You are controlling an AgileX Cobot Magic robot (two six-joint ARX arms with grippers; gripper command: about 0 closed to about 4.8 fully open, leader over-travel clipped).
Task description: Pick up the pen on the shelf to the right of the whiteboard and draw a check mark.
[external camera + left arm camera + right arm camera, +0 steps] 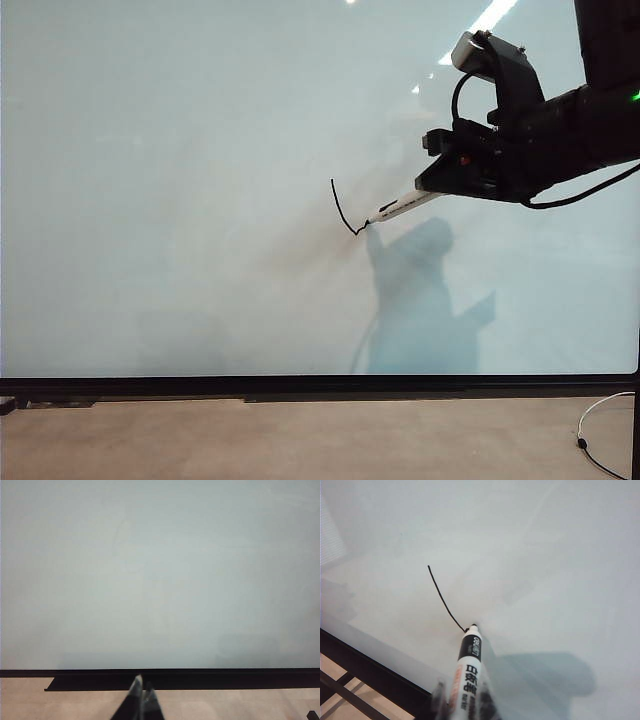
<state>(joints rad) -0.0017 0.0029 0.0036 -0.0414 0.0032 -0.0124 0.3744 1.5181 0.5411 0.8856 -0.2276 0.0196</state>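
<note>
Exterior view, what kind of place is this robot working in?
Probably a lab or office test setup: a large glossy white whiteboard with a black bottom frame, bare tan floor or bench beneath, and the right hand holding a slim white marker pen against it.

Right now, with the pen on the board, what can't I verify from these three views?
- Right gripper: its grip on the pen is blurred and cut off by the right wrist view's edge; the exterior view shows it only from the side.
- Left gripper: only the shut fingertips show, the rest is cut off.
- Check mark: only its short stroke and the start of its long one exist so far.
- The shelf: in no view.
</note>
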